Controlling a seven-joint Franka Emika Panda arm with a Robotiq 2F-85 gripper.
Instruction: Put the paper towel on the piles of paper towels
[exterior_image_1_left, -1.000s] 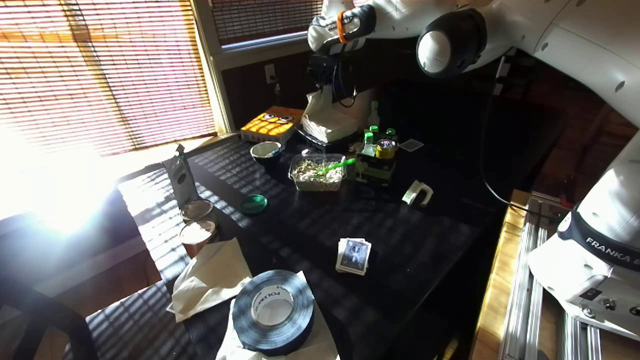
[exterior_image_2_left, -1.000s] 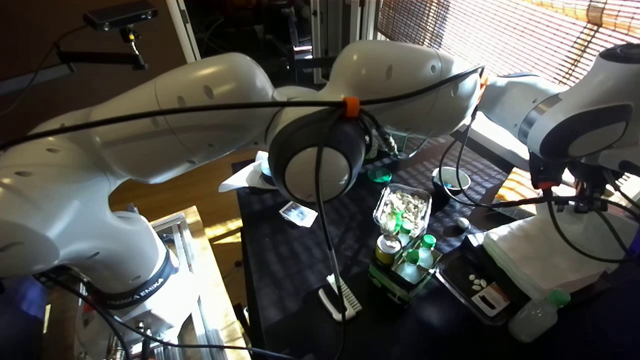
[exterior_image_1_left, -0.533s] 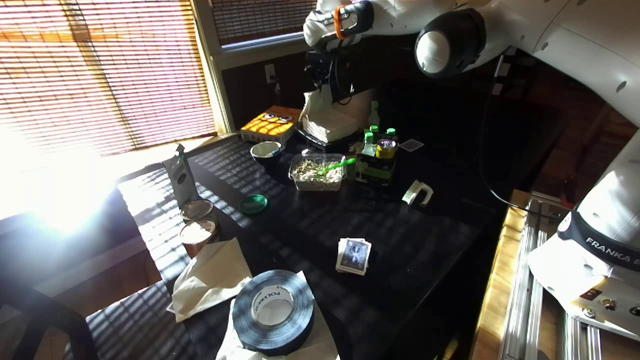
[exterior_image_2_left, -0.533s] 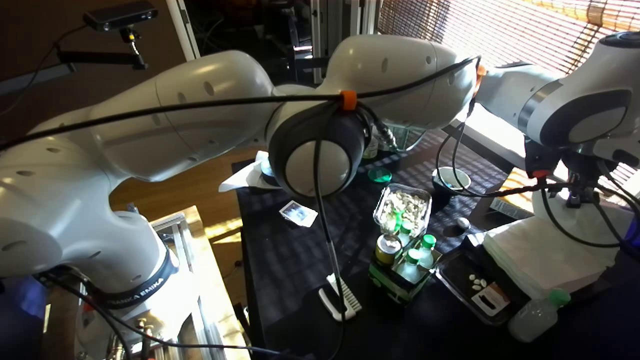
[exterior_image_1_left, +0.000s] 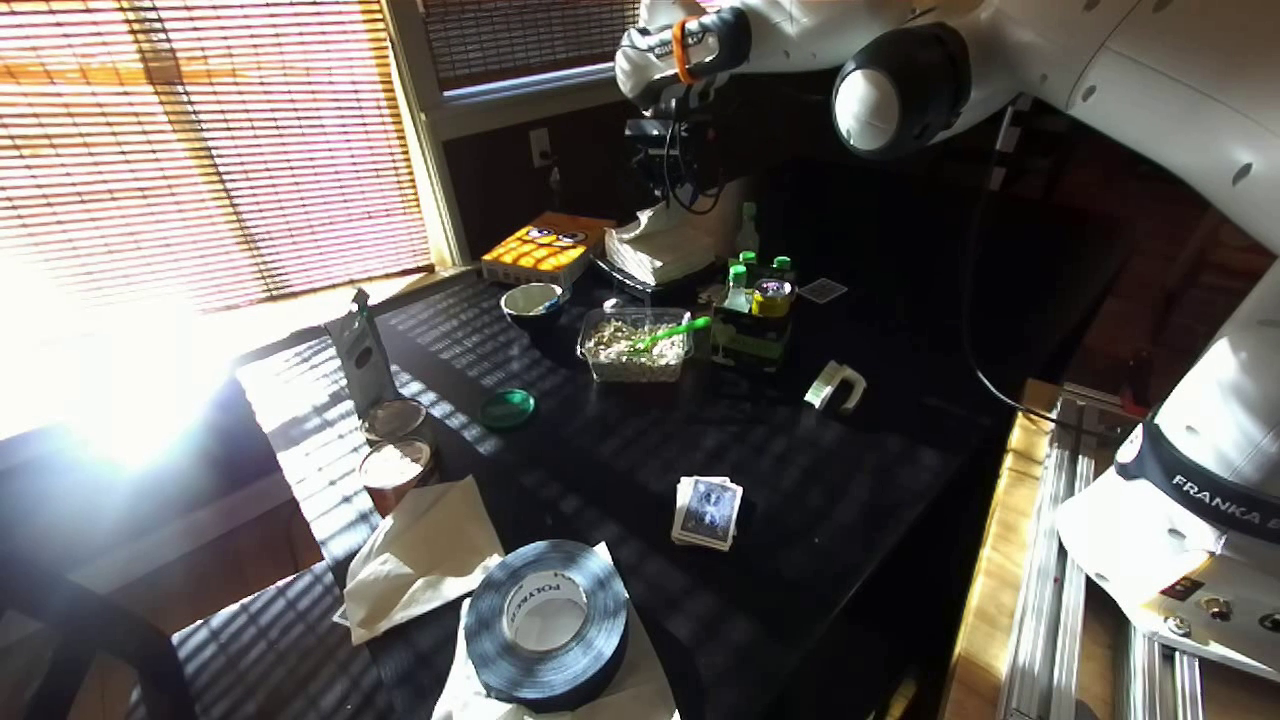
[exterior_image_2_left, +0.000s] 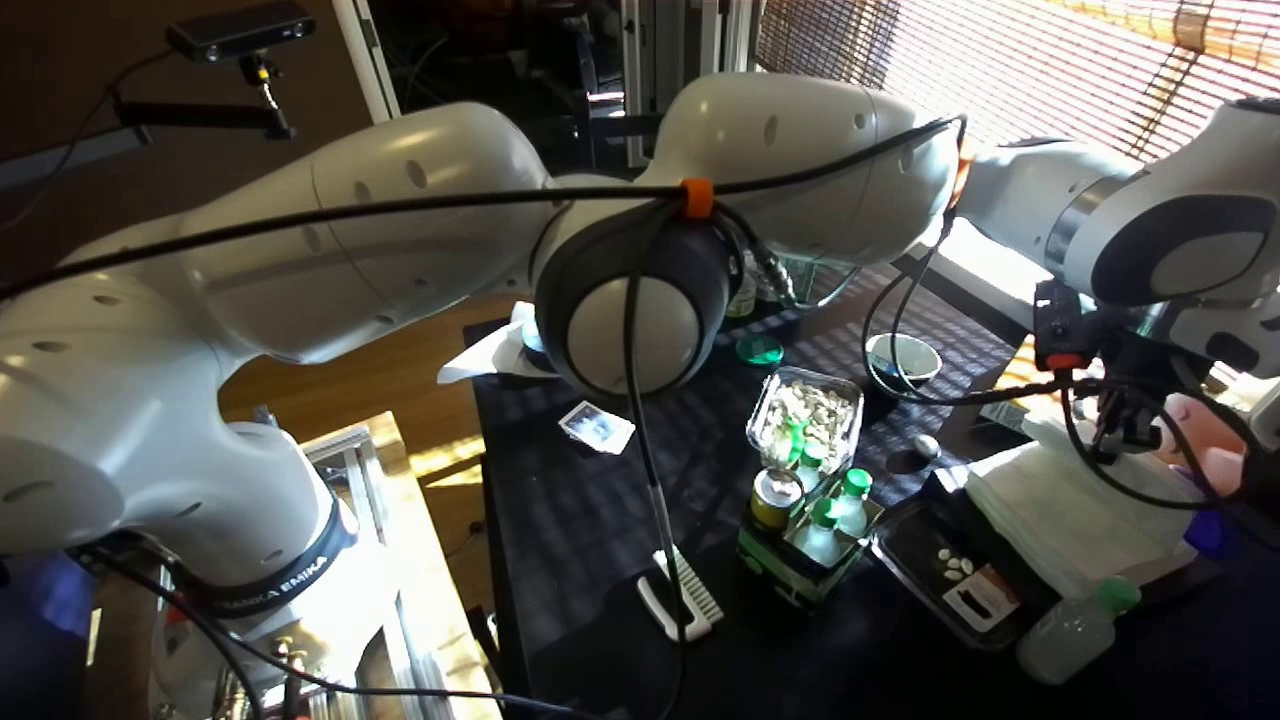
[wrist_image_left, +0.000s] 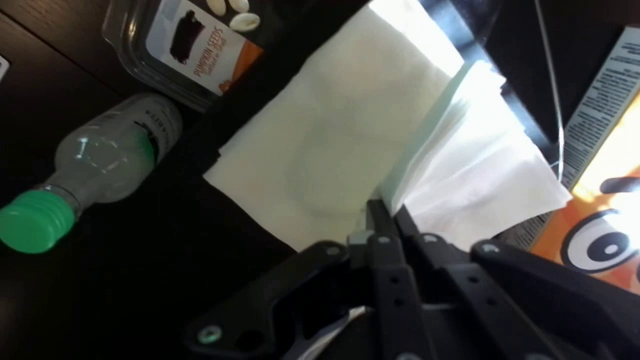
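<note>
The pile of paper towels is a low whitish stack on a dark tray, in both exterior views (exterior_image_1_left: 665, 258) (exterior_image_2_left: 1080, 510) and under the gripper in the wrist view (wrist_image_left: 325, 135). My gripper (wrist_image_left: 392, 210) is shut on the paper towel (wrist_image_left: 482, 172), a limp white sheet pinched into a raised fold between the fingertips. The towel's free part spreads over the pile's side near the yellow-orange box. In an exterior view the gripper (exterior_image_2_left: 1118, 445) is low over the pile; a curled towel edge shows below it in an exterior view (exterior_image_1_left: 650, 218). The towel's boundary against the pile is hard to tell.
An orange-yellow box (exterior_image_1_left: 545, 250) stands beside the pile. A black tray with a pumpkin-seeds label (exterior_image_2_left: 940, 570) and a green-capped bottle (exterior_image_2_left: 1075, 630) adjoin it. A bottle carrier (exterior_image_1_left: 750, 335), a bowl (exterior_image_1_left: 532, 302) and a clear food container (exterior_image_1_left: 635, 345) stand nearby.
The gripper rose slightly, then moved down close to the pile. The towel, which hung upright from the fingers, is now bunched low against the stack.
</note>
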